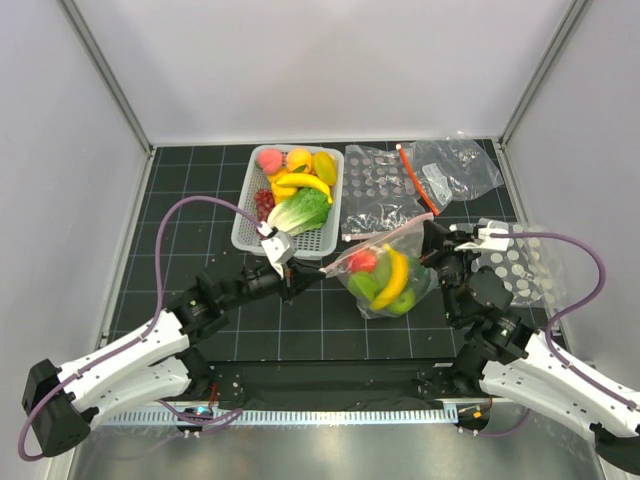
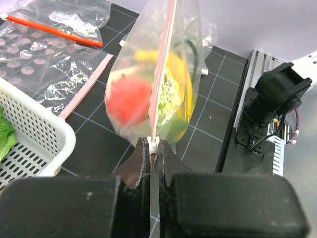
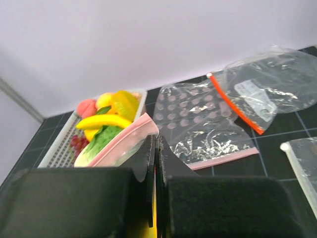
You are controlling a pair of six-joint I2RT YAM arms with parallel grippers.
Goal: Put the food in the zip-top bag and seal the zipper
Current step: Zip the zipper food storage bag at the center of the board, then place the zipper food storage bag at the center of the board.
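The zip-top bag [image 1: 388,272] hangs stretched between my two grippers, above the mat. It holds a red piece [image 1: 363,261], a yellow banana [image 1: 398,277] and green pieces [image 1: 365,287]. My left gripper [image 1: 330,270] is shut on the white slider at the near end of the pink zipper [image 2: 164,59]; in the left wrist view the gripper [image 2: 154,148] pinches it. My right gripper [image 1: 428,240] is shut on the bag's other top corner, also seen in the right wrist view [image 3: 157,141]. More food lies in the white mesh basket [image 1: 248,222]: lettuce [image 1: 300,211], bananas [image 1: 300,183], peach [image 1: 269,160], grapes [image 1: 264,202].
A dotted clear bag with a pink strip [image 1: 378,190] lies behind the held bag. A clear bag with an orange-red strip [image 1: 455,168] lies at the back right. Another dotted bag [image 1: 520,262] lies by the right arm. Grey walls enclose the mat.
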